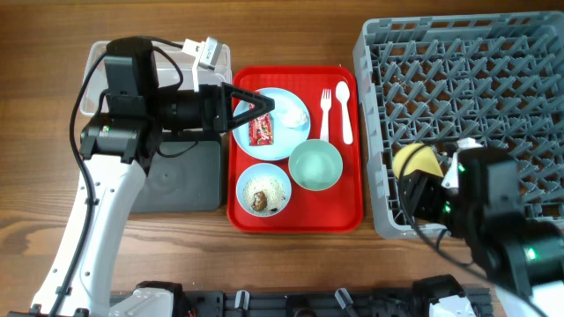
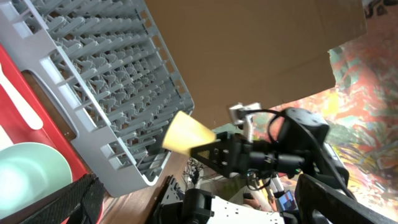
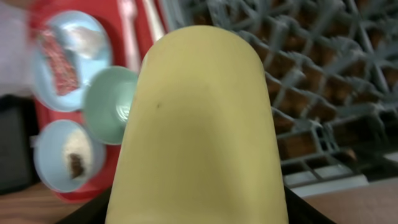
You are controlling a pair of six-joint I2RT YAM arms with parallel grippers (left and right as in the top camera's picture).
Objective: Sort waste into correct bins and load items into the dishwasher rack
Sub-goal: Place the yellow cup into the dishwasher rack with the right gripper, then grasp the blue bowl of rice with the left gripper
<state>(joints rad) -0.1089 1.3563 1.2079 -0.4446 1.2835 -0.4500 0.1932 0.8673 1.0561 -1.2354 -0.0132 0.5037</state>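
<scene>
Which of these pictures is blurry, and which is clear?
Right wrist view: the yellow cup fills the frame, and the red tray behind is blurred; overhead view: evenly lit and sharp; left wrist view: the grey rack is crisp.

A flat red serving tray (image 1: 313,211) is lying on the middle of a wooden table (image 1: 291,264), with its longer sides running from the near edge toward the far one and its raised rim showing all round. The table's brown boards are running left to right, their grain showing plainly. In the left wrist view a big plain brown cardboard sheet (image 2: 249,50) is filling the background, and a brightly patterned, many-coloured surface (image 2: 367,99) is showing beside it
</scene>
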